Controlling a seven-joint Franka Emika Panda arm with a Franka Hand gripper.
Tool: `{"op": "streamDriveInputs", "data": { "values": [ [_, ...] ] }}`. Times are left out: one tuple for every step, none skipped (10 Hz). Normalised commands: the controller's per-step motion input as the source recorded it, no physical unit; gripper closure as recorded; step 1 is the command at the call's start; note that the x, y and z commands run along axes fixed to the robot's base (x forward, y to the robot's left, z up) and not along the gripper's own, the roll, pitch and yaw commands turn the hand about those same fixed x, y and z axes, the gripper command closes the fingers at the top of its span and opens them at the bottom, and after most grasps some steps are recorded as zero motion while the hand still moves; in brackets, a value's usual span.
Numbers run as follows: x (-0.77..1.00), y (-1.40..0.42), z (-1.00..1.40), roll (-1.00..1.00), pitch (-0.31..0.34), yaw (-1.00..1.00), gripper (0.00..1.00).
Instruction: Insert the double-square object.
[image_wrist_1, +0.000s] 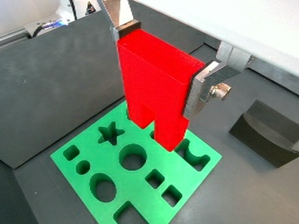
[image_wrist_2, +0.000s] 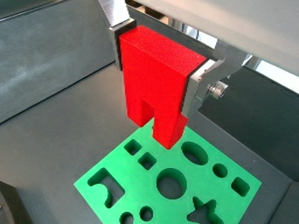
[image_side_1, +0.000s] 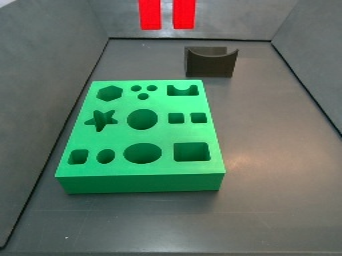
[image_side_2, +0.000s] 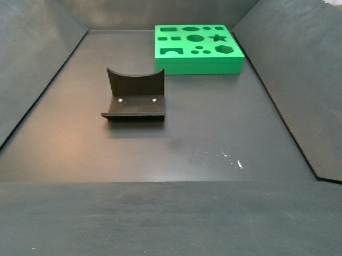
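Note:
The double-square object (image_wrist_1: 156, 79) is a bright red block with two square legs pointing down. My gripper (image_wrist_1: 158, 61) is shut on its solid upper part, a silver finger (image_wrist_1: 201, 87) on each side. Both wrist views show it held in the air above the green board (image_wrist_1: 87, 175), legs near one edge and clear of the surface. It also shows in the other wrist view (image_wrist_2: 155, 79) with the gripper (image_wrist_2: 160, 61) over the board (image_wrist_2: 122, 179). In a side view only the red legs (image_side_1: 167, 12) show, high above the board's (image_side_1: 140, 178) far side. The gripper is out of the other side view.
The board (image_side_2: 198, 62) has several shaped cut-outs. A dark grey curved block (image_side_1: 211, 60) stands on the floor beyond the board, also seen in a side view (image_side_2: 134, 95) and a wrist view (image_wrist_1: 271, 131). Dark walls enclose the floor.

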Motion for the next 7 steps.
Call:
{"op": "streamDriveInputs", "data": {
  "values": [
    [0.00, 0.00, -0.46, -0.01, -0.127, 0.00, 1.00],
    [0.00, 0.00, -0.97, 0.08, -0.131, 0.00, 1.00],
    [0.24, 0.00, -1.00, 0.04, -0.013, 0.02, 1.00],
    [0.27, -0.12, -1.00, 0.03, -0.009, 0.00, 1.00],
    [0.27, -0.16, -1.00, 0.02, -0.007, 0.00, 1.00],
    [0.30, -0.11, -1.00, 0.05, -0.006, 0.00, 1.00],
    [0.32, 0.00, -1.00, 0.11, 0.000, 0.00, 1.00]
  ]
}}
